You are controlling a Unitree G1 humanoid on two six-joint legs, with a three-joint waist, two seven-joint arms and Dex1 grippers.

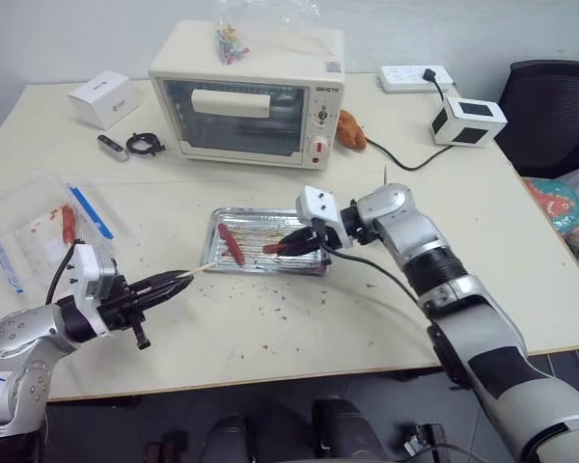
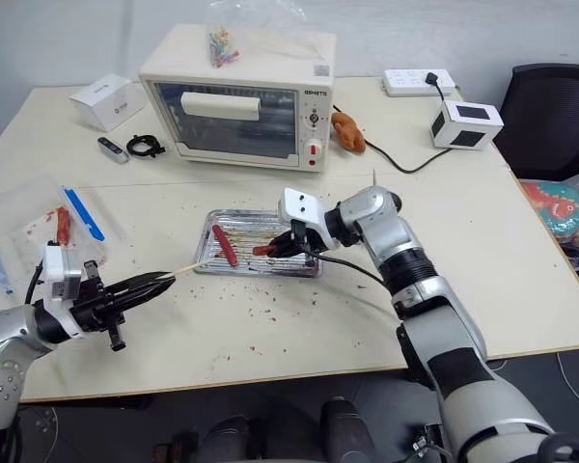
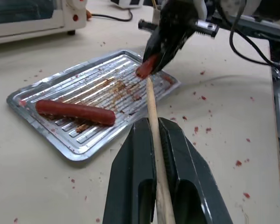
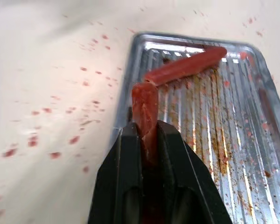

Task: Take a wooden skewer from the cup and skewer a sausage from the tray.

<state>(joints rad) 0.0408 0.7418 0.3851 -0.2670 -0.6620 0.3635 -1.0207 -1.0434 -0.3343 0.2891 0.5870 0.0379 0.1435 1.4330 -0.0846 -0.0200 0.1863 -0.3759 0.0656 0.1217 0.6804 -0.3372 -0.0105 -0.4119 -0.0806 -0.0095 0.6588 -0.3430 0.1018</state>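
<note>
I had thin pale wooden skewer [image 3: 155, 135] pinched in left gripper [image 1: 174, 283], tip pointing straight ahead at small red-orange sausage [image 4: 144, 109] squeezed in right gripper [image 1: 304, 240] jaws, its end poking out toward stick.

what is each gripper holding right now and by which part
The left gripper clamps the wooden skewer by its rear length, tip forward. The right gripper pinches a sausage by one end.
</note>
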